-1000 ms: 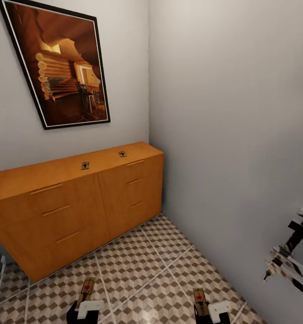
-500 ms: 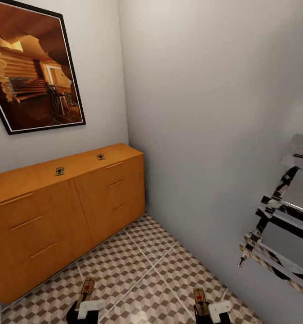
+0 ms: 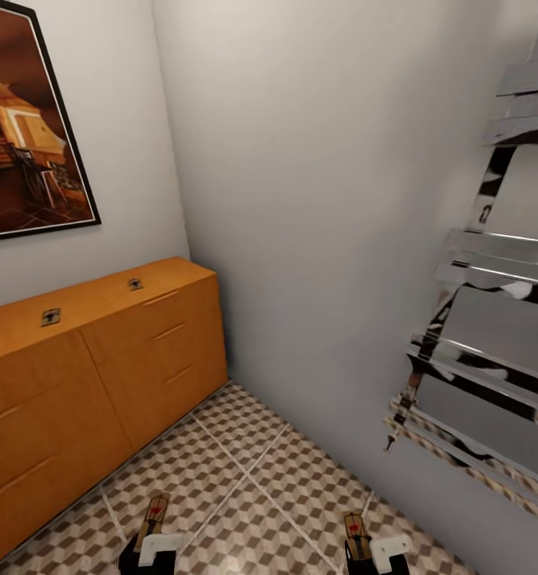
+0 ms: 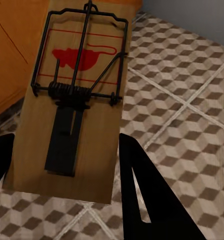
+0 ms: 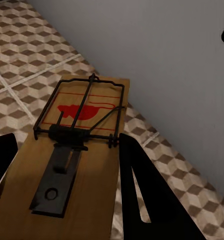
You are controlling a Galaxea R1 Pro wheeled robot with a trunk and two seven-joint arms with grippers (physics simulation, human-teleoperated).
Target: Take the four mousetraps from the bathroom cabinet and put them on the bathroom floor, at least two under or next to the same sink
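Observation:
My left gripper point(image 3: 152, 551) is shut on a mousetrap point(image 3: 154, 513), a small wooden board with black wire and a red mark, held over the bathroom floor point(image 3: 245, 479). In the left wrist view that mousetrap point(image 4: 74, 100) lies between dark fingers point(image 4: 146, 200). My right gripper point(image 3: 373, 553) is shut on a second mousetrap point(image 3: 354, 530), and the right wrist view has this mousetrap point(image 5: 77, 145) close to the grey wall. Two more mousetraps point(image 3: 51, 317) point(image 3: 135, 283) lie on top of the orange-brown cabinet point(image 3: 101, 375) at the left. The sink is out of view.
A chrome towel rail point(image 3: 492, 319) runs up the wall on the right from low down. A framed picture point(image 3: 21, 144) hangs above the cabinet. The grey wall point(image 3: 317, 239) closes the corner ahead, with cube-patterned tiles below it.
The whole picture has shifted left, so the camera has turned right: the cabinet and picture slid toward the left edge and the towel rail came far into view. Both grippers still hold their mousetraps.

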